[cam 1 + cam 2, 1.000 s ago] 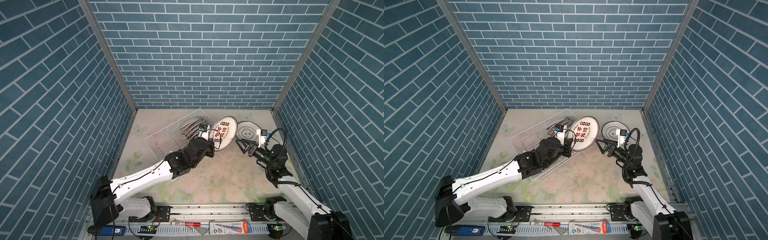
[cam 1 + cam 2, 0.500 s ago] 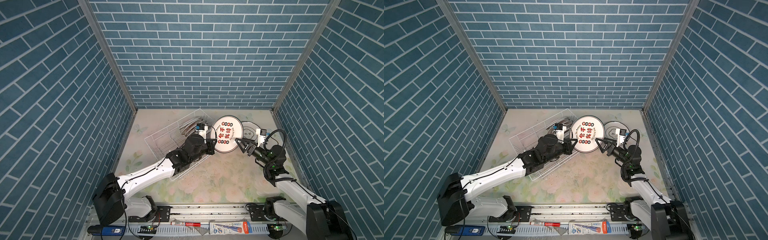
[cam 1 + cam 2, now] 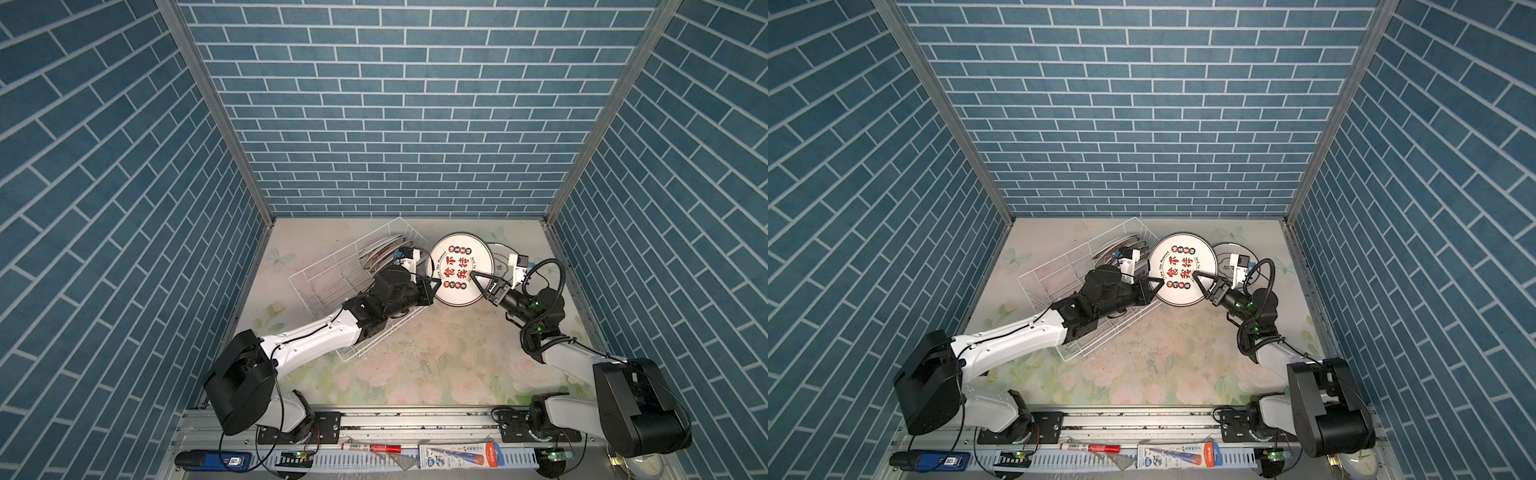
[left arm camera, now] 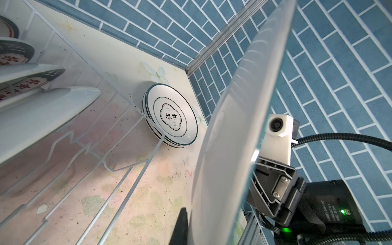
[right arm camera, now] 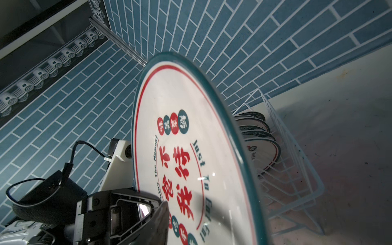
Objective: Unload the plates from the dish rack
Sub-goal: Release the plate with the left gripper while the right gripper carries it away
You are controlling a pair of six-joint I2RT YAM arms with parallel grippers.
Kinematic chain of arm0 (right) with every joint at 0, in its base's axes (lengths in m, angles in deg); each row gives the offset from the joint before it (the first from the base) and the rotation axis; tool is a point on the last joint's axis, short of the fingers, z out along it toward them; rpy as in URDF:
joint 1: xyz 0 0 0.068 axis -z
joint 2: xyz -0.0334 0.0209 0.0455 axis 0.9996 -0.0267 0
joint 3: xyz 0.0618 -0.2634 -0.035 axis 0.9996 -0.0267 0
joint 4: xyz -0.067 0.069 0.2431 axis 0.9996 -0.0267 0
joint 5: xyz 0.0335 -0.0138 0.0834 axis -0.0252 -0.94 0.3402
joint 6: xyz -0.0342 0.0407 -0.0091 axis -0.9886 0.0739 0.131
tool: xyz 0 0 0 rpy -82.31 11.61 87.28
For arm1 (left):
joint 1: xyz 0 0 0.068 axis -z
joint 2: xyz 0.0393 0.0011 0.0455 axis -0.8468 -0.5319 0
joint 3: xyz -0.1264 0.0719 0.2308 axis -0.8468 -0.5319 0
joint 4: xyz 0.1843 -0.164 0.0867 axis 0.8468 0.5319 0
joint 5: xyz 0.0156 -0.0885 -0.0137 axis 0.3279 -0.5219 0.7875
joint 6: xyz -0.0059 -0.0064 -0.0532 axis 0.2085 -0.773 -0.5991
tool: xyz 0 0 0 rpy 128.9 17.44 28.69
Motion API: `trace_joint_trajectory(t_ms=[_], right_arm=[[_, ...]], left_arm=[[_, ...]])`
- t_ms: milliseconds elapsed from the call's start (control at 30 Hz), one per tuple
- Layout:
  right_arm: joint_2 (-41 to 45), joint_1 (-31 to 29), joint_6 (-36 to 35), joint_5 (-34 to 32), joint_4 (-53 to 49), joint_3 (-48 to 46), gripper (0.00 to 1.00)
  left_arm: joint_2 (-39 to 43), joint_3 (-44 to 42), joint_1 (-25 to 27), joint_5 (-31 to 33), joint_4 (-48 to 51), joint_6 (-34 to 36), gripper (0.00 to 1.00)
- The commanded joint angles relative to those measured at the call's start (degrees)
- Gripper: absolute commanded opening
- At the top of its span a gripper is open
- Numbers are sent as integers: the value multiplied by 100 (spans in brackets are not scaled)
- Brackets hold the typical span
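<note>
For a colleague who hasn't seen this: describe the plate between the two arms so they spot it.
Find the white wire dish rack. Just right of it, the left gripper holds a plate up. Unlike the racked plates and the flat stack, its whole face shows: green rim, red characters.

on the tilted plate (image 5: 186, 169), in big red signs: 食, 不, 我, 待. around them, in small green letters: "enjoy the moment" and "just to eat eat". tiny signs in its red and green dots, too small to read. on top of the plate stack (image 4: 171, 118), in black: 食味. on the racked plates (image 4: 23, 57) in the dish rack (image 3: 328, 286), red signs starting with 好, rest cut off. on the black box (image 4: 331, 210): "damiao". on the blue gadget (image 3: 214, 460): "50". on the long pack (image 3: 459, 460): "m&g".
</note>
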Motion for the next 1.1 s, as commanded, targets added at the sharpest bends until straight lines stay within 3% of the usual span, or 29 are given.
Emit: trace_joint_trajectory(t_ms=[0,400,500,767,933,1067], right_arm=[[52,-60,143,247,602,-65,40],[381,-38,-117,338,169,-55,14],[731,4,-485,322,-683,85,6],[1868,147,-1675,-234,-3585,803,0],[2370,272,-2117,-717,-4911,1350,0],[2711,315,-2495,-1472,-5889,1746,0]], left_arm=[[-118,143,-41,-207,-567,-159,0],[-544,263,-126,-691,-977,-494,10],[-492,175,-184,-666,-997,-495,20],[-166,71,-355,-502,-499,-77,55],[192,296,-393,-165,575,754,62],[544,455,-419,339,1507,1454,67]])
